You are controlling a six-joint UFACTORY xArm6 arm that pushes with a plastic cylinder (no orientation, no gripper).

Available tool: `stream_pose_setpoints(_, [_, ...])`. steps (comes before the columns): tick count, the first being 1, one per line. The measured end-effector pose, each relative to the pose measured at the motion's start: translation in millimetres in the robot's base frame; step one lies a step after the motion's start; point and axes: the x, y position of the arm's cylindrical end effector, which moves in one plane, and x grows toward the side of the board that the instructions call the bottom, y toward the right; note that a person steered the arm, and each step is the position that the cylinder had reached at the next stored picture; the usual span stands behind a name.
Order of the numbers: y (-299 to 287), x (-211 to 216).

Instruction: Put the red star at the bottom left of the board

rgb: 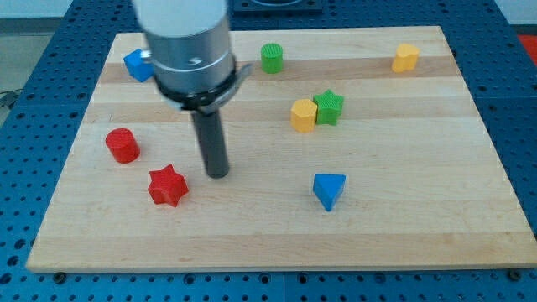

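Sitting on the wooden board [252, 243], the red cylinder [122, 145] is lying up and to the view's left of the red star [167, 185]. The blue block [137, 65], shape unclear, is resting far above the star. My tip [217, 173] is standing just right of the star, slightly above it, apart from it; the rod is holding nothing. Right of the star, the green cylinder [272, 58], yellow block [303, 115] touching the green star [330, 107], blue triangle [329, 190] and second yellow block [406, 58] are lying.
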Motion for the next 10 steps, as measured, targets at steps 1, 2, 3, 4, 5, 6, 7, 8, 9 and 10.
stream_pose_setpoints(1, [-22.8, 15.1])
stream_pose_setpoints(2, [-28.7, 15.2])
stream_pose_setpoints(3, [-39.0, 19.0])
stream_pose_setpoints(4, [-63.3, 34.9])
stream_pose_setpoints(5, [-81.9, 52.5])
stream_pose_setpoints(6, [-92.1, 65.8])
stream_pose_setpoints(7, [-97.3, 71.6])
stream_pose_setpoints(8, [-99.5, 74.7])
stream_pose_setpoints(9, [-54.8, 72.5])
stream_pose_setpoints(10, [12.5, 27.1])
